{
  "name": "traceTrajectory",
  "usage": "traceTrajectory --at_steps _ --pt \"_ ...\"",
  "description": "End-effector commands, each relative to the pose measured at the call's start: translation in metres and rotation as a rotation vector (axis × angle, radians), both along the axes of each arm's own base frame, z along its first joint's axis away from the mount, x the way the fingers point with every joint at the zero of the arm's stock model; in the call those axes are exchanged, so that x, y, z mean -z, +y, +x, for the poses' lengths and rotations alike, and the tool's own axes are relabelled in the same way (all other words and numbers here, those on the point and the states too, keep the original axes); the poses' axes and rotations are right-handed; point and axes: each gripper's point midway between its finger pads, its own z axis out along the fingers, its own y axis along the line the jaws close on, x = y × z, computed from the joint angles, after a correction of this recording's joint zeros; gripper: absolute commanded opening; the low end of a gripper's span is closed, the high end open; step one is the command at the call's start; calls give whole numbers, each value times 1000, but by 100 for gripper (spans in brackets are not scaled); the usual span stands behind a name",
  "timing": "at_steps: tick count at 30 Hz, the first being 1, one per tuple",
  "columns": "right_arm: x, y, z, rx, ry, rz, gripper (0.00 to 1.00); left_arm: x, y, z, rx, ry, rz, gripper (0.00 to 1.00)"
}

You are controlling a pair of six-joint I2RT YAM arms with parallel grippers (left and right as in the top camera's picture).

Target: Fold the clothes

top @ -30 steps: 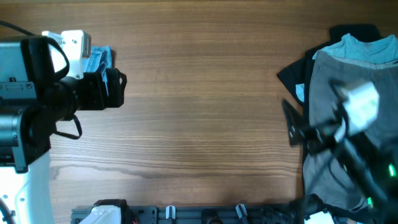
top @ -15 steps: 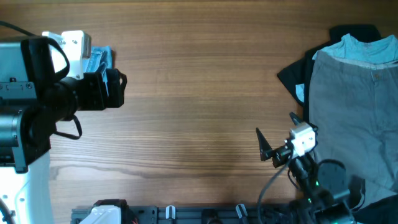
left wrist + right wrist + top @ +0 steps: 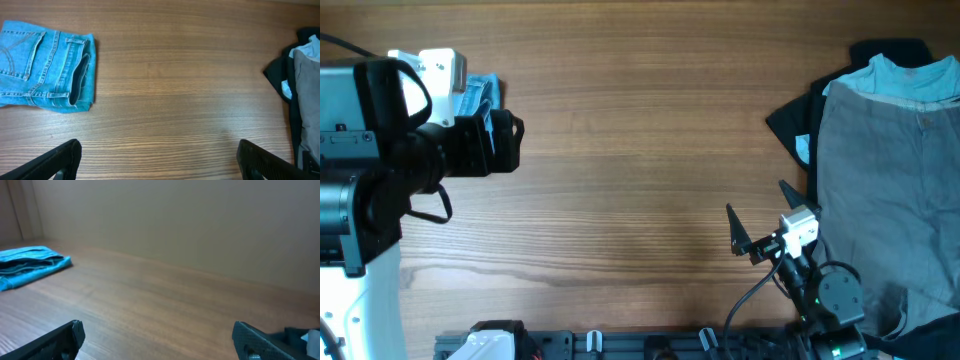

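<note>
The light blue jeans (image 3: 45, 65) lie folded in a compact stack at the far left of the table. They show partly behind my left arm in the overhead view (image 3: 480, 98) and far off in the right wrist view (image 3: 30, 265). My left gripper (image 3: 506, 142) hangs to the right of the jeans, open and empty, its fingers spread wide over bare wood in the left wrist view (image 3: 160, 162). My right gripper (image 3: 760, 213) is open and empty near the front right of the table, its fingers wide apart in the right wrist view (image 3: 160, 340).
A pile at the right edge holds grey trousers (image 3: 880, 180) over a black garment (image 3: 788, 122) and a pale blue top (image 3: 900, 78). It also shows in the left wrist view (image 3: 305, 95). A rail (image 3: 620, 345) runs along the front edge.
My right arm has pulled off the grey trousers pile and moved left and toward the front edge, empty. The left arm and the jeans have not moved.
</note>
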Motion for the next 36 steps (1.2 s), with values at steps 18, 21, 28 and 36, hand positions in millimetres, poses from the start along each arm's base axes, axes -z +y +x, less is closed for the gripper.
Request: traceTrajectory --at_steps 18,21,28,36 --pt "1 1 -1 -9 -5 15 100 0 0 0 15 -4 16 100" --pt "1 1 -1 -9 -5 15 100 -1 -1 0 18 -8 17 100" --pt "1 1 -1 -9 -5 15 100 -31 4 -8 -11 -177 41 100" --pt "1 1 -1 -9 -5 15 100 -44 4 -23 -17 -525 31 100"
